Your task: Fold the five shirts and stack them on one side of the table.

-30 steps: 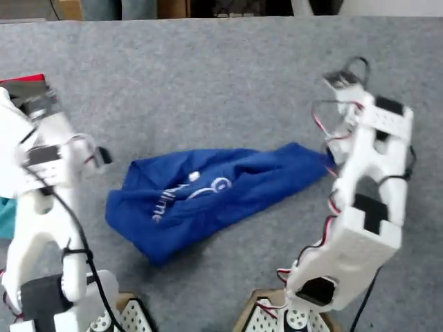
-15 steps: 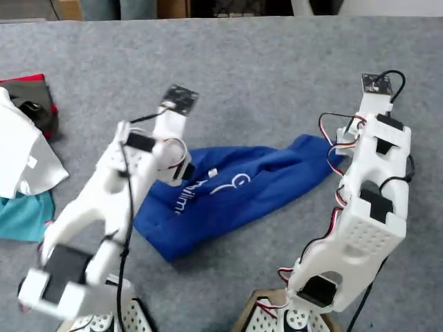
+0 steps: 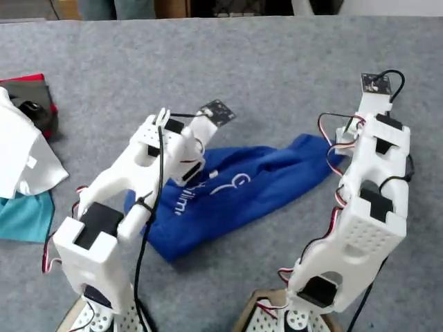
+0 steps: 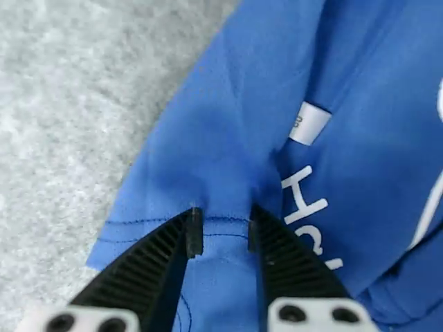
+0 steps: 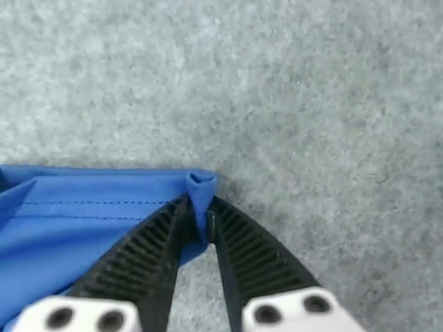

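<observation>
A crumpled blue shirt (image 3: 242,190) with white print lies mid-table. The left gripper (image 4: 223,232) is down on the shirt's left part, open, its fingertips (image 4: 194,232) straddling the stitched hem of the blue shirt (image 4: 228,138), near a small white label (image 4: 309,123). In the high view the left gripper (image 3: 194,176) sits at the cloth's upper left edge. The right gripper (image 5: 199,221) is shut on a pinched corner of the blue shirt (image 5: 83,207), at the shirt's right tip beside the right arm (image 3: 367,187).
At the table's left edge lie a white shirt (image 3: 21,162), a teal shirt (image 3: 24,214) below it and a red and dark grey shirt (image 3: 31,104) above. The grey felt table (image 3: 263,76) is bare behind the arms.
The left arm has swung from the pile at the left edge over onto the blue shirt. The right arm has shifted slightly, drawing the shirt a little to the right.
</observation>
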